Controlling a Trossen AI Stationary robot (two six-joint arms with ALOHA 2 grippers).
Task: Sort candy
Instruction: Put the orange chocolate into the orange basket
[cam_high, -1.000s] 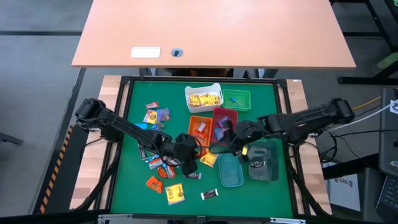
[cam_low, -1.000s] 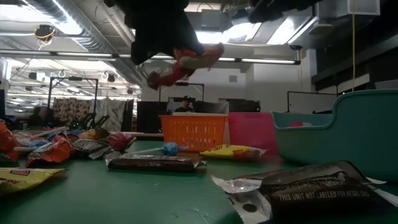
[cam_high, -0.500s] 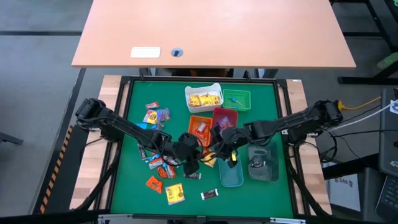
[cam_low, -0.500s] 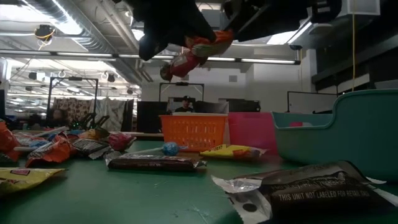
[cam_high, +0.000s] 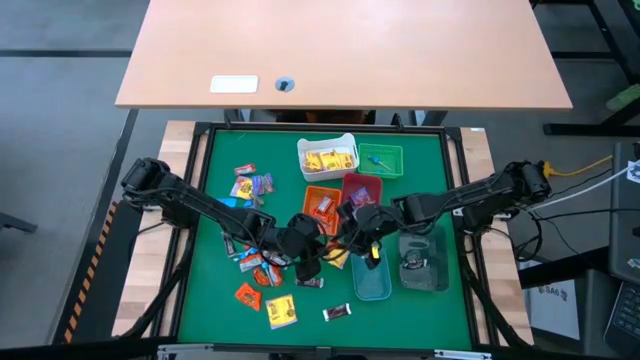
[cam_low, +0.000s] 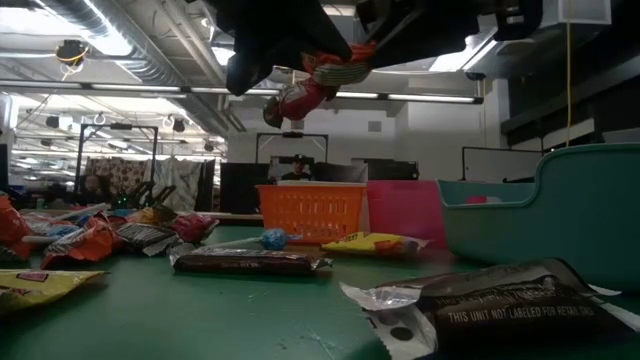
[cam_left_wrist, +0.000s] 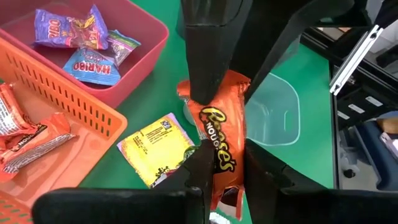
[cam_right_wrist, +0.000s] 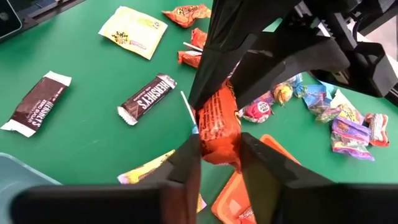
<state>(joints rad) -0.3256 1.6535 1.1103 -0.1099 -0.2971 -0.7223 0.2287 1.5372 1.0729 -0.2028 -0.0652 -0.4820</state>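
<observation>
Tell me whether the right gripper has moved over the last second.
Yes. In the high view the right gripper has swung from beside the clear bin toward the orange bin, meeting the left gripper.

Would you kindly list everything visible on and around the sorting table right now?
Orange Reese's pack: one, held in the air between both grippers.
Loose candy: many, mixed colours, on the mat's left and front.
Green mat: one, covering the table.
Bins: white, green, orange, red, teal, clear, at centre and right.
Left gripper: jaws shut on the pack.
Right gripper: jaws around the pack's other end.
</observation>
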